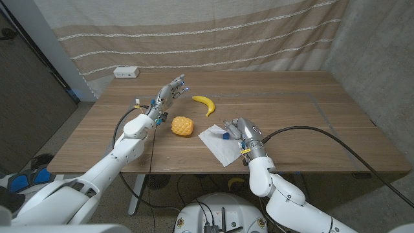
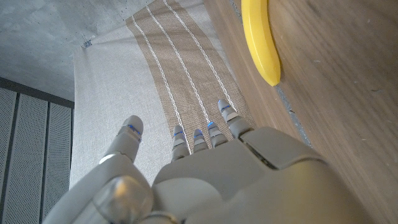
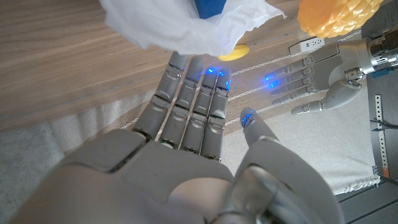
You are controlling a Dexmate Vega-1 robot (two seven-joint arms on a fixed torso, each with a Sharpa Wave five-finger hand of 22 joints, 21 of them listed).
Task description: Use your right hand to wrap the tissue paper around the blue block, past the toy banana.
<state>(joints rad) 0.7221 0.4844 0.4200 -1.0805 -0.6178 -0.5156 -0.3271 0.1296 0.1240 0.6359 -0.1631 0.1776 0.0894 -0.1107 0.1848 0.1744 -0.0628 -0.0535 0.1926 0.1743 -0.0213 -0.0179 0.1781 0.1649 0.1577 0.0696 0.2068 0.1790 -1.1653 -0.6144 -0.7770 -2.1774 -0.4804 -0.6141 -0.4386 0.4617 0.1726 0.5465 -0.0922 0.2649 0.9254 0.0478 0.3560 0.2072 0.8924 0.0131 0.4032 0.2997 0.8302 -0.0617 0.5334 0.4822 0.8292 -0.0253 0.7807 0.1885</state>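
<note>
**One of everything on the wooden worktop**

Left hand (image 1: 169, 92) hovers, fingers spread, holding nothing. Next: one bumpy yellow toy pineapple (image 1: 182, 126), one yellow toy banana (image 1: 205, 103) farther back. Then one white tissue paper sheet (image 1: 218, 145) with one small blue block (image 1: 226, 136) on it, right hand (image 1: 242, 133) just beside, fingers bent, gripping nothing.

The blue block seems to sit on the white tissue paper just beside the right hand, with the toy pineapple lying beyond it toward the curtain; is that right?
Not quite: beyond the blue block toward the curtain lies the toy banana, as the head view shows. The toy pineapple sits beside the tissue paper, toward the left hand. The block is on the tissue beside the right hand.
</note>
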